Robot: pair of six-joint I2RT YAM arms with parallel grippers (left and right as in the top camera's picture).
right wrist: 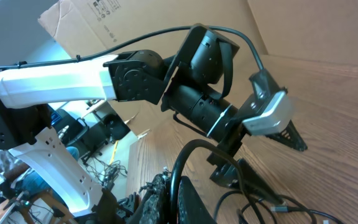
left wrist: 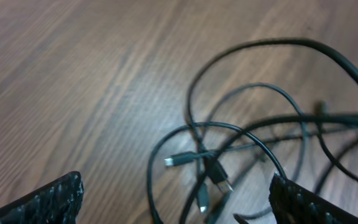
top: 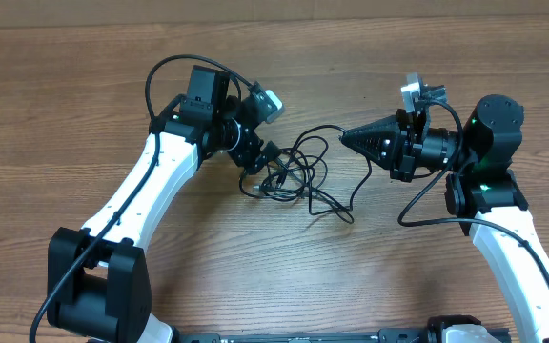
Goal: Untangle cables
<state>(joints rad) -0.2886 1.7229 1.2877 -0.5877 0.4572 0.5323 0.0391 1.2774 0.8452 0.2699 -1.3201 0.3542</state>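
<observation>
Two claws, one tangle. Overhead: cables (top: 284,181) lie between them; right gripper (top: 351,139) pinches one at its tip, likely to hold tension. Left wrist: left gripper (left wrist: 179,211) spread wide, tangle just ahead of its fingers (left wrist: 48,202), probably lining up a grab. Right wrist: cable loops up from closed jaws.

Black cables (left wrist: 303,118) lie in tangled loops on a wooden table (left wrist: 73,74), filling the view from centre to 3 o'clock. Small plugs (left wrist: 218,176) sit near 6 o'clock. The left gripper (left wrist: 178,208) shows textured black fingertips (left wrist: 51,202) at 7 and 5 o'clock, spread wide apart.
</observation>
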